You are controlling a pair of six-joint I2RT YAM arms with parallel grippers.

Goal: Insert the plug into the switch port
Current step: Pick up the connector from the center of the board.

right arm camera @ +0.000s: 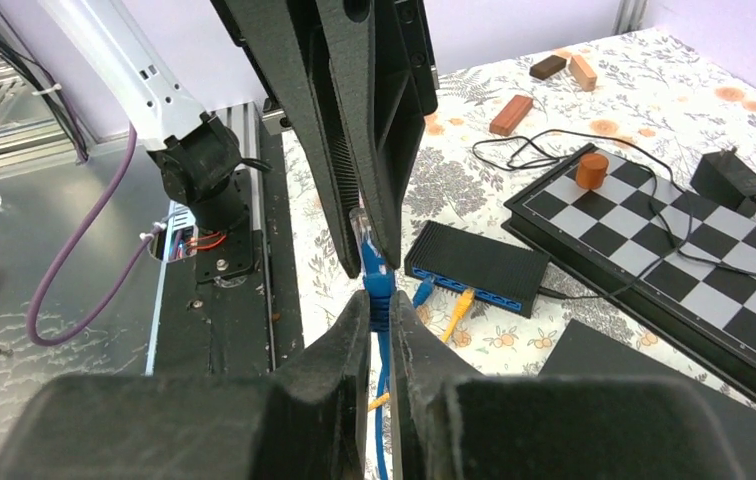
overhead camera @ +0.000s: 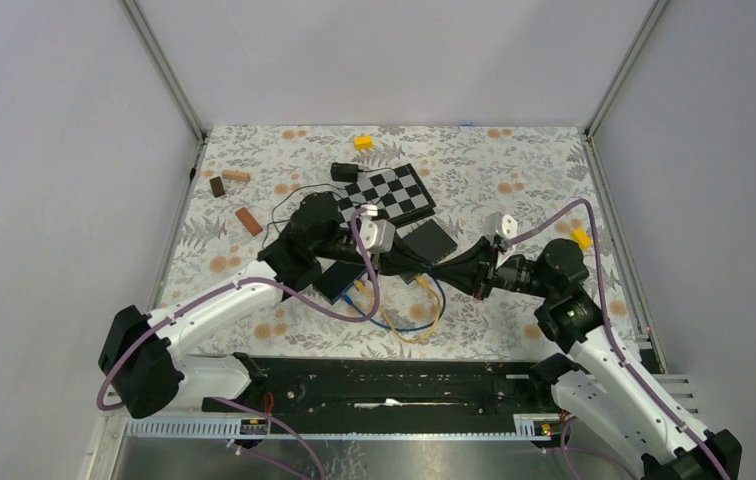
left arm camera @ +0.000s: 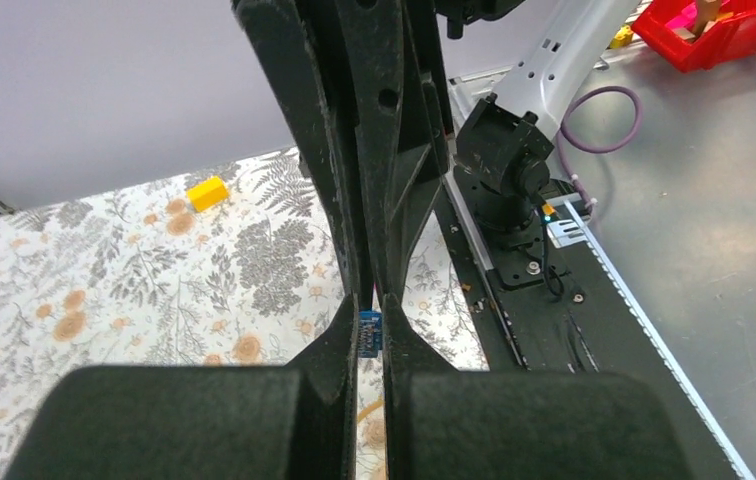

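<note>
The blue plug [right arm camera: 370, 262] on its blue cable is held in the air between both grippers, just right of the black switch [overhead camera: 337, 282]. In the right wrist view my right gripper [right arm camera: 380, 303] is shut on the plug's boot. The left gripper's fingers [right arm camera: 354, 150] reach in from the side and pinch the plug's clear tip. In the left wrist view my left gripper [left arm camera: 370, 335] is shut on the blue plug [left arm camera: 370, 333]. The switch [right arm camera: 479, 262] lies on the table with a blue and a yellow plug in its front ports. In the top view the left gripper [overhead camera: 406, 263] and right gripper [overhead camera: 432, 270] meet tip to tip.
A chessboard [overhead camera: 389, 193] with a brown cylinder [right arm camera: 591, 170] lies behind the switch, a black pad [overhead camera: 429, 240] beside it. A power adapter [overhead camera: 344, 172], wooden blocks [overhead camera: 247, 221] and yellow blocks [overhead camera: 363, 142] are scattered around. Yellow and blue cable loops [overhead camera: 409, 325] lie near the front edge.
</note>
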